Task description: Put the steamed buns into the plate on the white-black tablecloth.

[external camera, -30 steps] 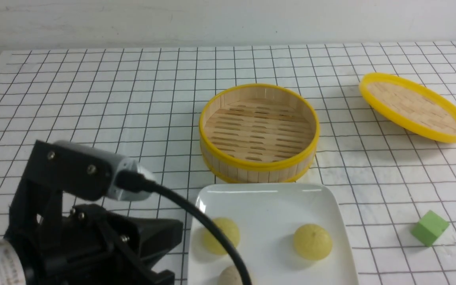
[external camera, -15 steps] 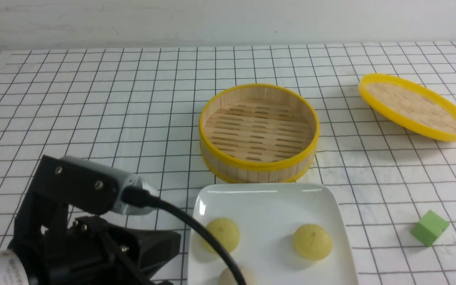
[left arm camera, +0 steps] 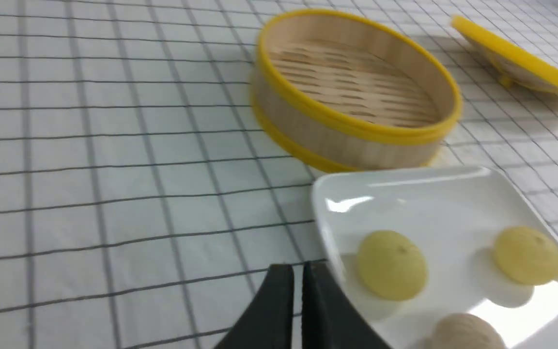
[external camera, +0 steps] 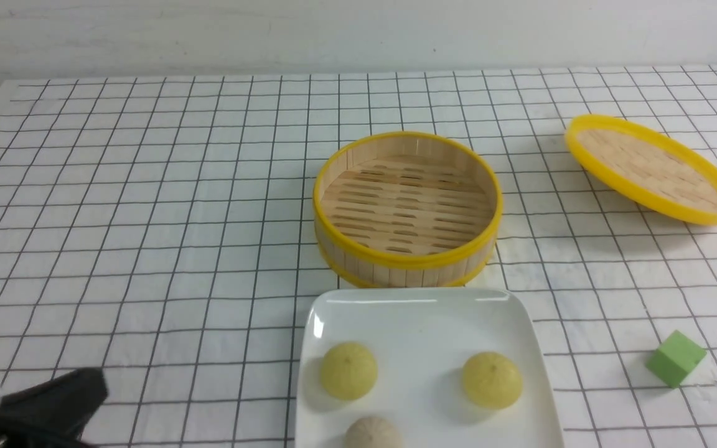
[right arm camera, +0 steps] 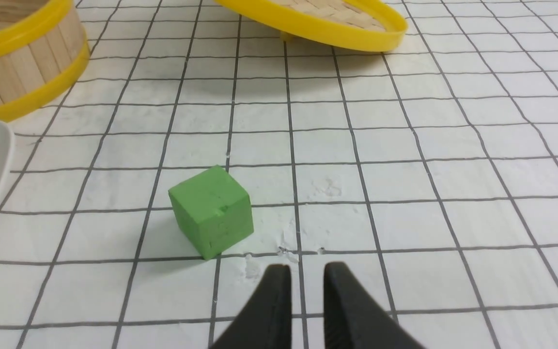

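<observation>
Steamed buns (external camera: 349,370) on plate (external camera: 421,311) — left claw (left arm camera: 298,271) near-closed, empty

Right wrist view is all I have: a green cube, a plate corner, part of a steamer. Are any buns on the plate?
Observer: Yes, three steamed buns sit on the plate, two pale yellow and one beige.
Operator: Is there anything in the steamer?
Observer: No, the steamer shows only bare slats.
Operator: Where is the left gripper?
Observer: The left gripper is well left of the plate, its jaws nearly together and holding nothing.
</observation>
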{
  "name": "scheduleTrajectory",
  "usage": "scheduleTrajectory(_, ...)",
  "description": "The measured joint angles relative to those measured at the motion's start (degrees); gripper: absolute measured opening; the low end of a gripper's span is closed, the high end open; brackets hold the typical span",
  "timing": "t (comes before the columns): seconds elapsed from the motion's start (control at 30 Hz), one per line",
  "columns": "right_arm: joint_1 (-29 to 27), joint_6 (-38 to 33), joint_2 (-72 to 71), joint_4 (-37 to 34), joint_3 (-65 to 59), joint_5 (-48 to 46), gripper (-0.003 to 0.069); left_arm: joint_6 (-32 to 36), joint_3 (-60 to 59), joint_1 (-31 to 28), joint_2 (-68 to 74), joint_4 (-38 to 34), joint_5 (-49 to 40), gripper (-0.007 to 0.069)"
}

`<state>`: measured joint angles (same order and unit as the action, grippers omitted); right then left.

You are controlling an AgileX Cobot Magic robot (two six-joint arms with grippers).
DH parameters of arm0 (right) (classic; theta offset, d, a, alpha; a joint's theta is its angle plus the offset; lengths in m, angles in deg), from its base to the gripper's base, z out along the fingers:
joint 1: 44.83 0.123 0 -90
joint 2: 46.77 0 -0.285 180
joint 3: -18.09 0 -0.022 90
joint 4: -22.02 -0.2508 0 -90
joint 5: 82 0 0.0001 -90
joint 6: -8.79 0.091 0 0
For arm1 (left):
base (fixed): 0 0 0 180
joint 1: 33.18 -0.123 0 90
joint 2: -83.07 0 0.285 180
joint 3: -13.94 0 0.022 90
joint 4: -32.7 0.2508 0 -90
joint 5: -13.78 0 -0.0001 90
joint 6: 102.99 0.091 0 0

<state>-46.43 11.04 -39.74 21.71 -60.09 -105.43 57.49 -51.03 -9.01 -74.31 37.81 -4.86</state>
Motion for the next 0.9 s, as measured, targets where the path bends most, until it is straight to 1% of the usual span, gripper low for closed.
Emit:
scheduleTrajectory(0.1,0.0,0.0,0.0,0.0,0.0,0.0,0.0132,0.34,-5.82,-8.6,-8.31,0.12,0.0,0.0055)
scheduleTrajectory(0.13,0.0,0.0,0.0,0.0,0.0,0.0,0.0132,0.34,-6.46,-9.08,-9.12,0.21,0.0,0.0055)
scheduleTrajectory(0.17,0.0,0.0,0.0,0.0,0.0,0.0,0.0134,0.38,-8.3,-12.15,-11.35,0.33,-0.06,0.0055)
scheduleTrajectory(0.27,0.0,0.0,0.0,0.0,0.0,0.0,0.0139,0.38,-11.99,-16.57,-14.71,1.16,-0.06,0.0057)
scheduleTrajectory(0.57,-0.03,0.0,0.0,0.0,0.0,0.07,0.0153,0.45,-13.75,-24.6,-15.48,3.75,-2.41,0.0071)
scheduleTrajectory(0.67,-0.03,0.0,0.0,0.0,0.0,0.07,0.0153,0.47,-13.75,-25.54,-15.48,3.86,-2.53,0.0073)
scheduleTrajectory(0.9,-0.03,0.0,0.0,0.0,0.0,0.07,0.0155,0.51,-13.75,-25.66,-15.48,4.05,-2.56,0.0073)
